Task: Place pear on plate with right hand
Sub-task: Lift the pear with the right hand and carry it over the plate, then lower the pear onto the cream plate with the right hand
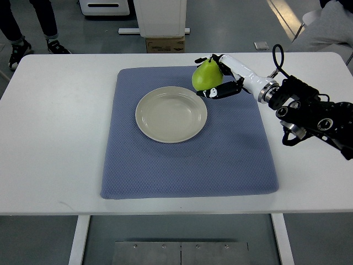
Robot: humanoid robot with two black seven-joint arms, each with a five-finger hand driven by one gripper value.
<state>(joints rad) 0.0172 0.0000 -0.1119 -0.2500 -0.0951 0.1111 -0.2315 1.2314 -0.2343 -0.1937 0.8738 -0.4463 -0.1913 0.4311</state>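
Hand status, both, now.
Right hand: shut on the pear, beside the plate.
Left hand: not in view.

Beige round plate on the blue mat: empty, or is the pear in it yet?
Empty. The beige round plate shows only bare surface; the green pear sits beyond its far right rim, gripped by the right hand.

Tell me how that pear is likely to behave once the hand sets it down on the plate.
The pear, held in the right hand, looks rounded and bottom-heavy, so it may rock or roll. The plate looks shallow and smooth, so its rim might barely stop it. Its glossy skin could be slippery.
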